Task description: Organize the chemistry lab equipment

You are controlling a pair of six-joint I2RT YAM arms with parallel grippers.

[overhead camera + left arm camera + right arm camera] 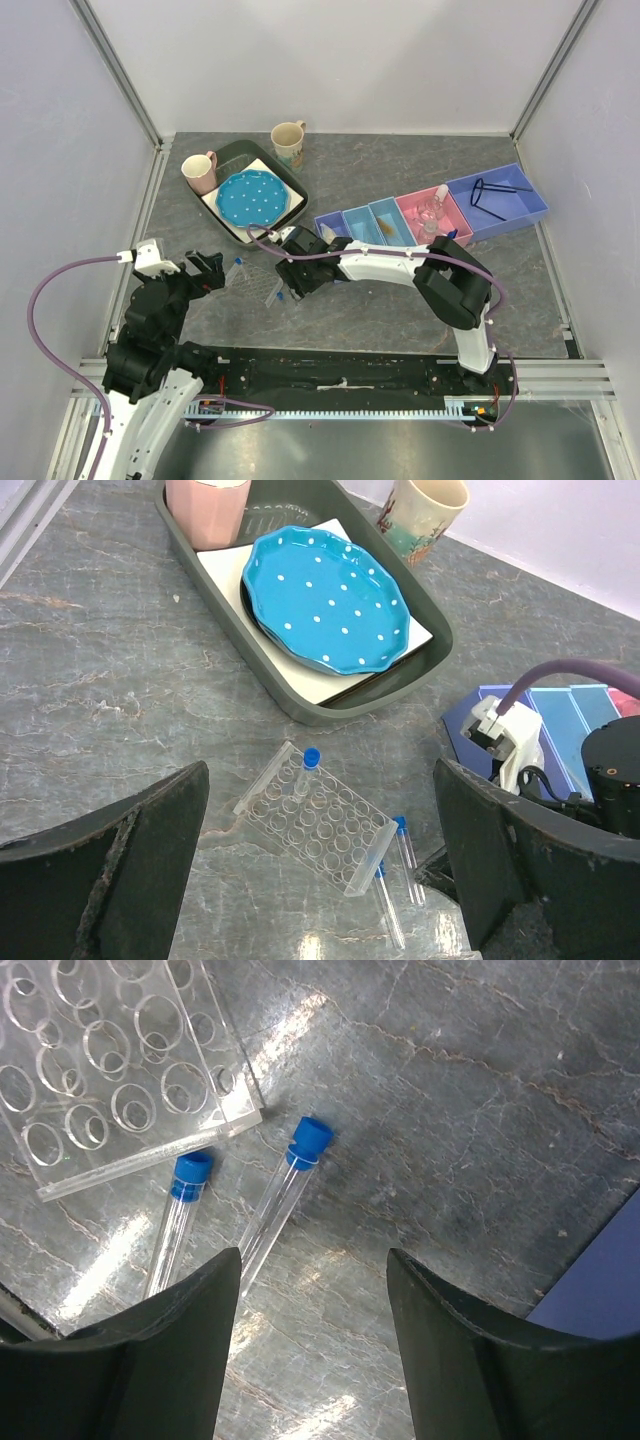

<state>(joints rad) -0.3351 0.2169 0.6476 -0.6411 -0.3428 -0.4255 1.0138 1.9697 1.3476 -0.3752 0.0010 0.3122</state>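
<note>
A clear test tube rack (320,830) lies on the grey table, also seen in the top view (258,282) and the right wrist view (120,1070). One blue-capped tube (304,773) stands in it. Two more blue-capped tubes (178,1222) (278,1205) lie loose on the table beside the rack's end. My right gripper (312,1260) is open and empty, hovering just over the loose tubes, its left finger above one tube's tip. My left gripper (320,775) is open and empty, held above the rack on its left side (215,270).
A green tray (300,187) at the back holds a blue dotted plate (250,197) and a pink mug (200,172). A beige mug (288,142) stands behind it. A row of blue and pink bins (497,205) lies to the right of the right arm's wrist.
</note>
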